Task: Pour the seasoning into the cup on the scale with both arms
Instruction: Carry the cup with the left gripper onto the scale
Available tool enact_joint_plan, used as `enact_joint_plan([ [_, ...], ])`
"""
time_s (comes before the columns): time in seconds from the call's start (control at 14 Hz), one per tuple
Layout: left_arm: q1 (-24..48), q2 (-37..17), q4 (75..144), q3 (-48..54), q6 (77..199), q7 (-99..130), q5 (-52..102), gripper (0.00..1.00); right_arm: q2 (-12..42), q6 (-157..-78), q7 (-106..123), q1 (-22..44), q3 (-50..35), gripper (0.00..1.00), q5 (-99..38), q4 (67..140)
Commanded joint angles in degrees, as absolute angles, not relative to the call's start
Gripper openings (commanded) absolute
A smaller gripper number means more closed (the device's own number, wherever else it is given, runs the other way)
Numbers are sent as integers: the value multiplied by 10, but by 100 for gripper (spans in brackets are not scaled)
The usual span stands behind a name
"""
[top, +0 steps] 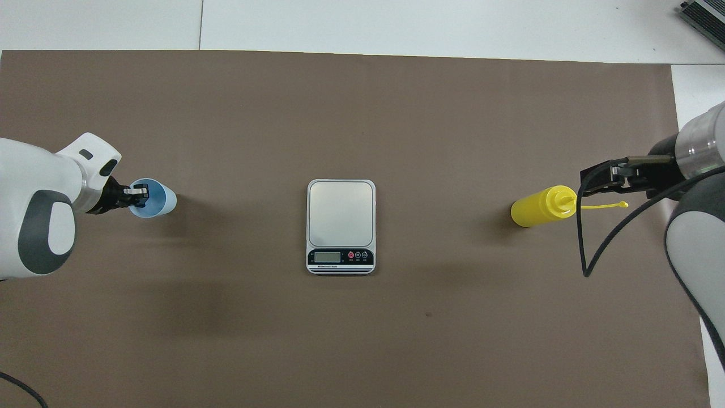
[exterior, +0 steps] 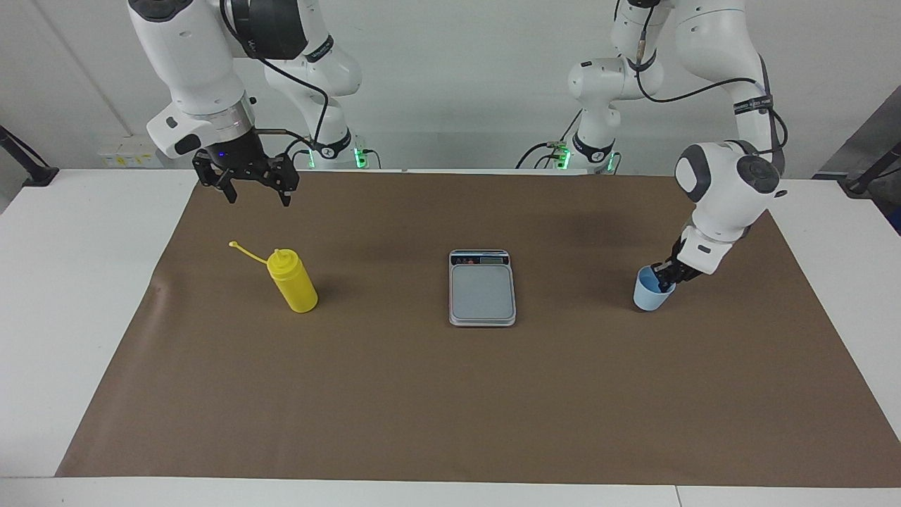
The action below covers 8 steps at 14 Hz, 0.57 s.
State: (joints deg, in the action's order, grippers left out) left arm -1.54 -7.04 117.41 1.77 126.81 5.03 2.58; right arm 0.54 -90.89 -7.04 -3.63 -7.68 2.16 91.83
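Between bottle (exterior: 294, 282) and cup (exterior: 651, 292), scale (exterior: 482, 288); brown mat (exterior: 450, 394) beneath

A white table (exterior: 84, 296) under a brown mat (exterior: 450, 394), before a plain pale wall (exterior: 450, 77).

A brown paper sheet (exterior: 450, 394) is spread across a white table (exterior: 70, 282), with a white wall (exterior: 457, 70) seen along the frame's top.

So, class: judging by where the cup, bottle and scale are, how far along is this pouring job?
Early. Done: the left gripper has shut on the cup's rim. In hand: the cup, not yet on the scale, whose plate is bare. Left: set the cup on it, then the right gripper, open above the mat, must take the bottle and pour.
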Motion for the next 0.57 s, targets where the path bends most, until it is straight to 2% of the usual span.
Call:
enact_joint_plan([
  [0.0, 3, -98, 1047, 20, 1155, 61, 36, 0, -8, -916, -57, -47, -81, 100, 9, 933],
  [0.21, 84, -119, 970, 24, 1105, 125, 61, 0, -8, -916, -57, -47, -81, 100, 9, 933],
  [0.5, 198, -127, 963, 25, 1118, 241, 63, 0, -8, -916, -56, -47, -81, 100, 9, 933],
])
